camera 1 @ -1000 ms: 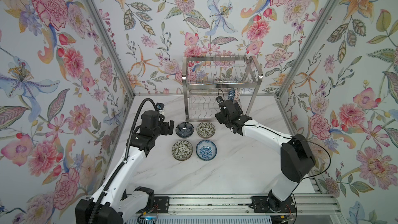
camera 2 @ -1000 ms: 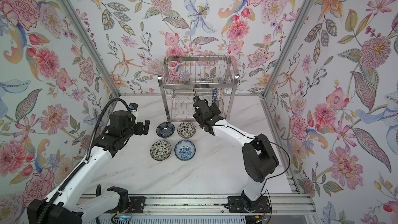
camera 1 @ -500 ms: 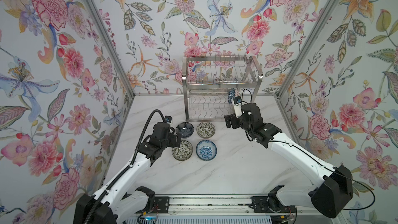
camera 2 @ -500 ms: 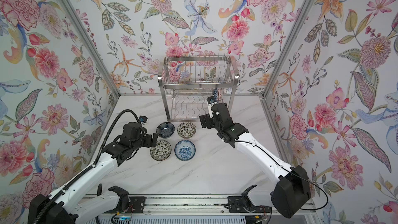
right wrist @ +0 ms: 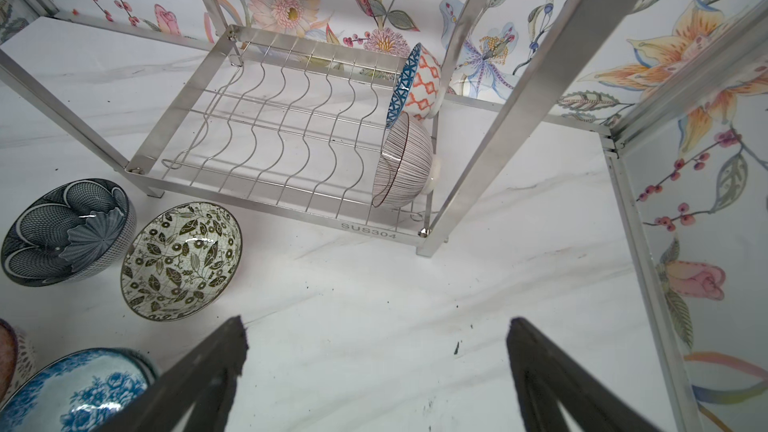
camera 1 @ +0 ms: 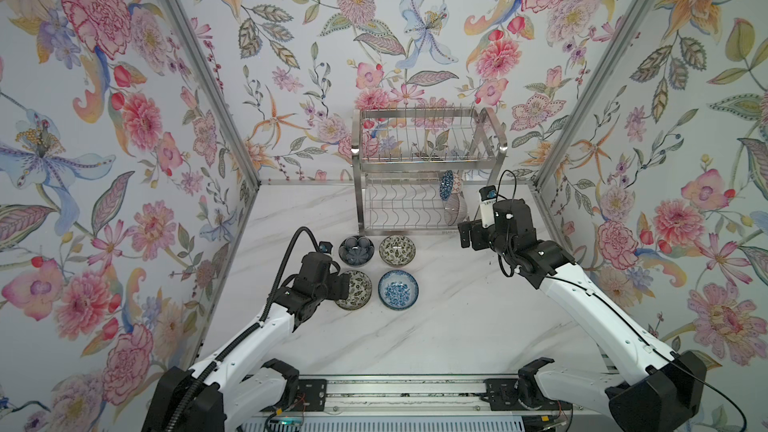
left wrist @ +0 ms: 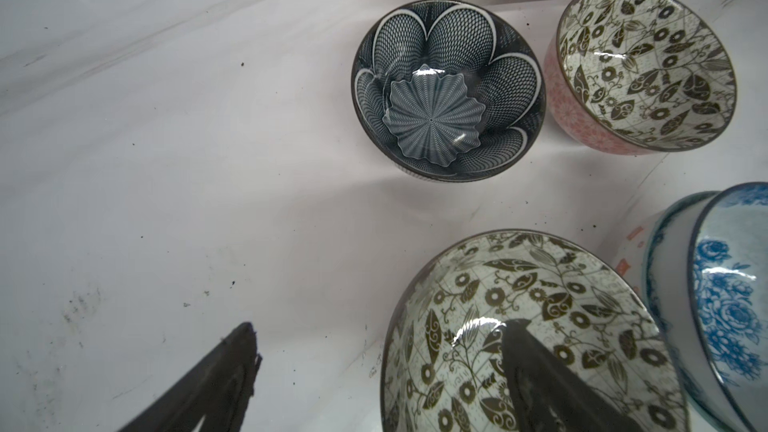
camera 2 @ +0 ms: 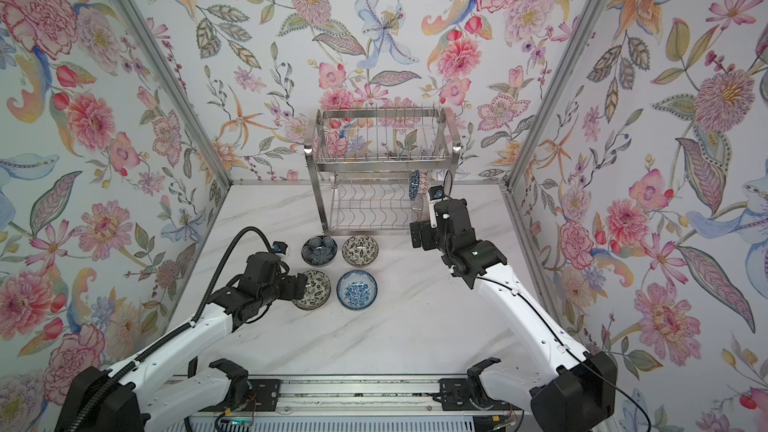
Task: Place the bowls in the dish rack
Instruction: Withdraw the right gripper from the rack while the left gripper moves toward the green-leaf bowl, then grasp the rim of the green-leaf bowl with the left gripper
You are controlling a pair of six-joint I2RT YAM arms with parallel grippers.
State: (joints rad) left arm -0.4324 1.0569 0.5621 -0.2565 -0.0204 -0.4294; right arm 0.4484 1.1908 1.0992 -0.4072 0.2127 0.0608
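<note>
Left wrist view: left gripper (left wrist: pixel 382 326) straddles the rim of the nearer leaf-pattern bowl (left wrist: pixel 540 284) — one finger inside, one outside, jaws wide, nothing clamped.
Left arm: has dropped here from beside the dark petal bowl (camera 1: pixel 356 250).
Right gripper (right wrist: pixel 376 322): spread, empty — pulled back from the dish rack (right wrist: pixel 365 228).
Lower tier: striped bowl (right wrist: pixel 403 164) and blue-triangle bowl (right wrist: pixel 411 85) on edge.
Meaning: five bowls left on the table (camera 1: pixel 457 326); pickup looks imminent.

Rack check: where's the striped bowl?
In both top views, the striped bowl stands on edge at the dish rack's lower tier, right end, in front of the blue-triangle bowl.
</note>
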